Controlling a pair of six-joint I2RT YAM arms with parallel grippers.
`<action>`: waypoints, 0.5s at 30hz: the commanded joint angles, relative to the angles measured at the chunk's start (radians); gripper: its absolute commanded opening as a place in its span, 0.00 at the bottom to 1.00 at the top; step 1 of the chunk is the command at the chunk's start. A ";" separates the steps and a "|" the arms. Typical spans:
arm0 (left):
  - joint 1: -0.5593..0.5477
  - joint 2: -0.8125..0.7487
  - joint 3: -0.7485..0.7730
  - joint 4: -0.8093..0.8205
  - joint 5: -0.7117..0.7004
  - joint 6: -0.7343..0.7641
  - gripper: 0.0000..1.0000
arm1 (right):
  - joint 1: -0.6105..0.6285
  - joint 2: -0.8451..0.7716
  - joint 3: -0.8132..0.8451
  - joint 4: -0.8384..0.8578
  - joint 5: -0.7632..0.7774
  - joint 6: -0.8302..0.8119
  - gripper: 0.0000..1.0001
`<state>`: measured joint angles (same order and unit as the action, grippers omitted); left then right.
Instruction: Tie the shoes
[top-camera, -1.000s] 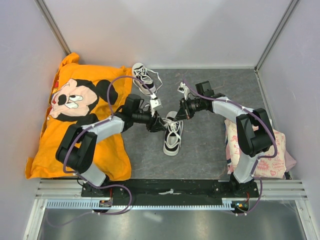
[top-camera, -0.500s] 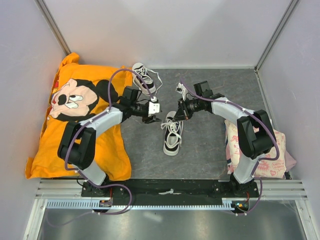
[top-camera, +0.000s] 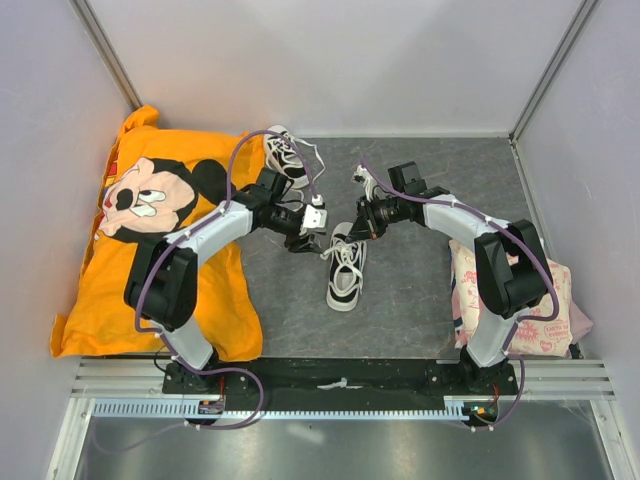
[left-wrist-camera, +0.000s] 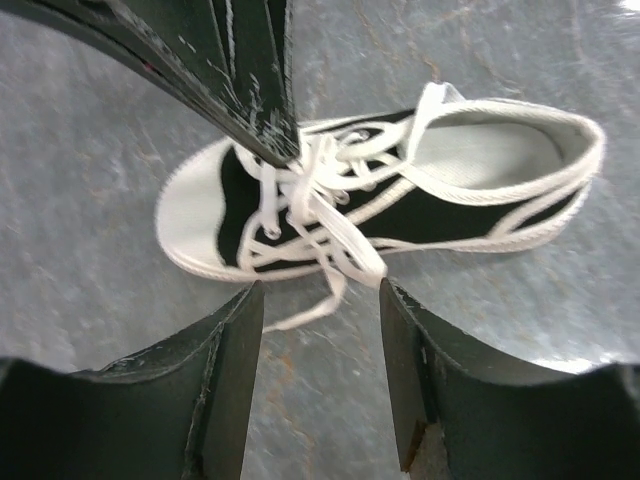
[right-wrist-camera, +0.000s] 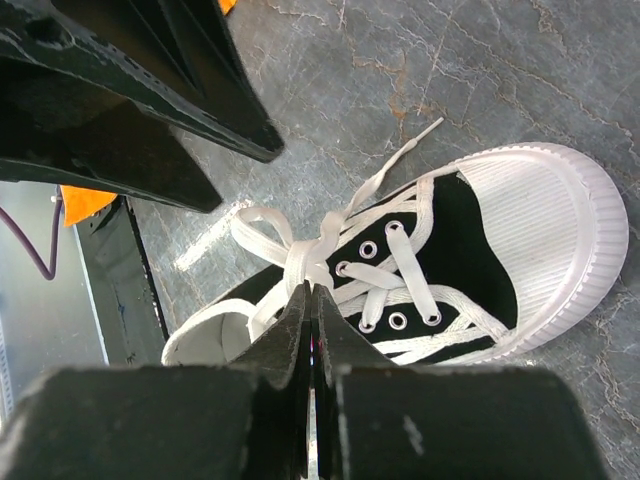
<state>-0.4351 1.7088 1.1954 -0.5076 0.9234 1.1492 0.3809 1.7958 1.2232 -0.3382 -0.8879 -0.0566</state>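
Observation:
One black shoe (top-camera: 345, 275) with a white toe cap lies in the middle of the grey table, toe toward the back. Its white laces (right-wrist-camera: 300, 250) bunch in a knot at the top eyelets. My right gripper (top-camera: 357, 228) (right-wrist-camera: 311, 290) is shut, its tips pinching the lace at that knot. In the left wrist view its dark fingers (left-wrist-camera: 250, 90) reach down onto the shoe (left-wrist-camera: 440, 215). My left gripper (top-camera: 312, 228) (left-wrist-camera: 320, 295) hovers open just left of the shoe, nothing between its jaws, a loose lace end (left-wrist-camera: 310, 310) near them. The second shoe (top-camera: 285, 155) lies at the back, partly behind the left arm's cable.
An orange cartoon-mouse cloth (top-camera: 150, 220) covers the table's left side, under the left arm. A pink printed cloth (top-camera: 530, 310) lies at the right by the right arm's base. White walls close in the back and sides.
My left gripper has shifted slightly left and opened a little wider. The right gripper has barely moved, still shut.

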 joint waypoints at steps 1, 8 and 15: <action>0.009 0.025 0.084 -0.182 0.020 -0.061 0.57 | 0.003 -0.039 0.006 0.005 -0.006 -0.014 0.00; 0.006 0.162 0.262 -0.296 0.126 -0.408 0.57 | 0.006 -0.032 0.012 0.005 -0.013 -0.014 0.00; 0.001 0.261 0.363 -0.336 0.134 -0.500 0.57 | 0.010 -0.036 0.010 0.005 -0.009 -0.017 0.00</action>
<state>-0.4297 1.9255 1.4834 -0.7815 1.0054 0.7685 0.3843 1.7939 1.2232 -0.3386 -0.8852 -0.0566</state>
